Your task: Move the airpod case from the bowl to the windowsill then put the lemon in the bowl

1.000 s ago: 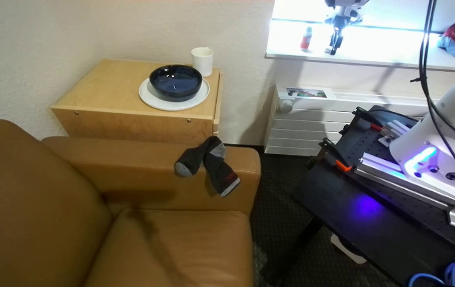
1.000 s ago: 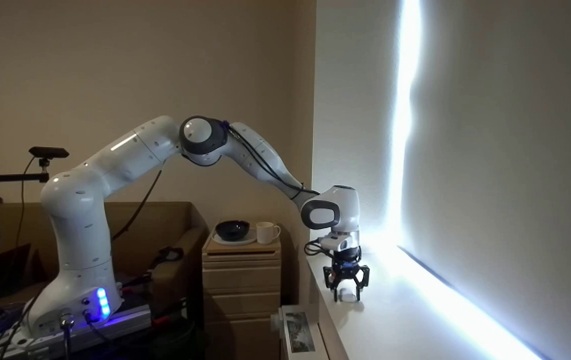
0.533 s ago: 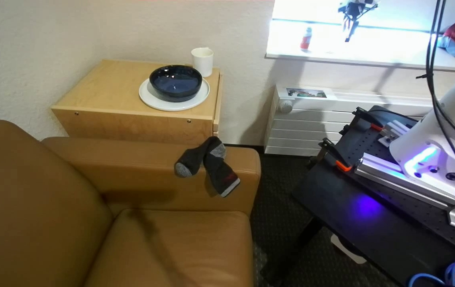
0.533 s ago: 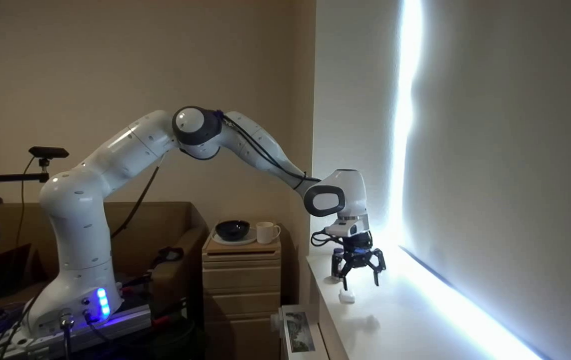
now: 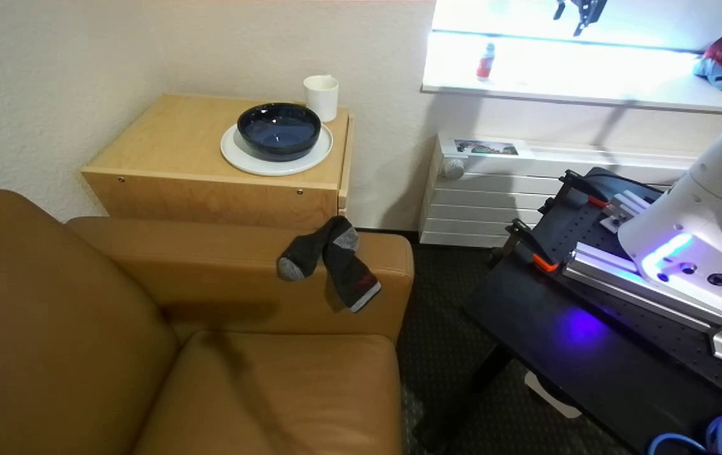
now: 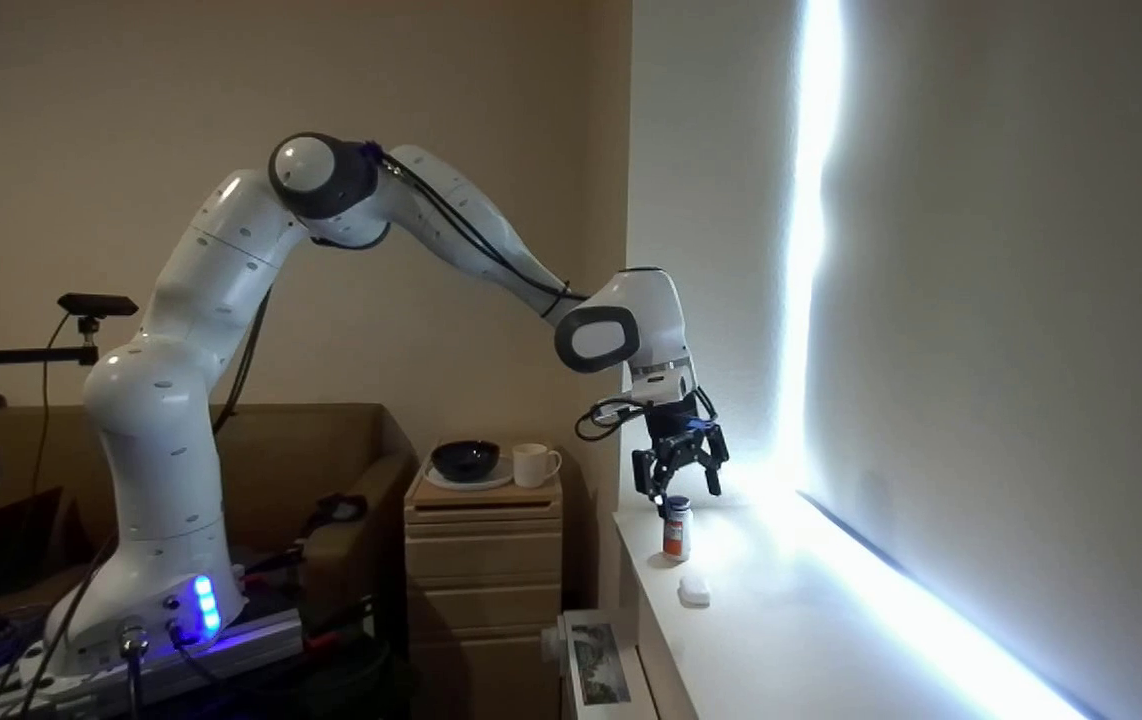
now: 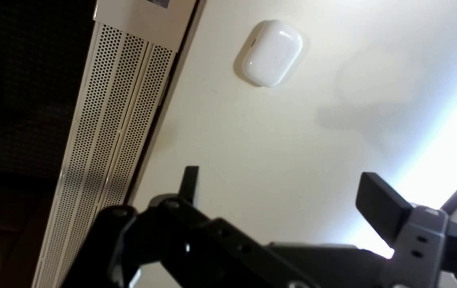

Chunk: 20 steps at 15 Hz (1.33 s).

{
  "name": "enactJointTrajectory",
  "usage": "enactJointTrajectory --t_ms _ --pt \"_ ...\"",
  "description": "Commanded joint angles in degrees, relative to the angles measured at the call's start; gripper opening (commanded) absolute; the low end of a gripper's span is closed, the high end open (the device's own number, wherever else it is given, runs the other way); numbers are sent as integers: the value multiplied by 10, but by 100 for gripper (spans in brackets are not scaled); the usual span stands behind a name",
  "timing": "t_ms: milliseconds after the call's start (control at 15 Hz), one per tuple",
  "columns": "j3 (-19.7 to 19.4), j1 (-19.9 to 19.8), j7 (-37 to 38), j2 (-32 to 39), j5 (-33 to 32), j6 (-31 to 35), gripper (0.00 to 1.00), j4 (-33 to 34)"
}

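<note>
In an exterior view, the gripper hangs above the windowsill, its fingers spread.
The white airpod case lies on the windowsill near its room-side edge, apart from the gripper. Just beyond it an orange-labelled bottle stands upright; one fingertip shows right by its cap, and whether they touch is unclear. Well apart, on the wooden cabinet, the dark bowl sits on a white plate with a white mug beside it. The robot arm arches in front of a brown sofa.
</note>
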Motion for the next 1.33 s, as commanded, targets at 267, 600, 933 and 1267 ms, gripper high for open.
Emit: enactJointTrajectory --t_ms 267,600,933,1267 --pt "16 11 -56 -44 7 6 100 -51" --pt "82 80 -126 -109 20 35 100 -125" --pt "138 143 -181 -157 26 20 100 -165" --pt "131 159 -185 -152 17 19 100 -154"
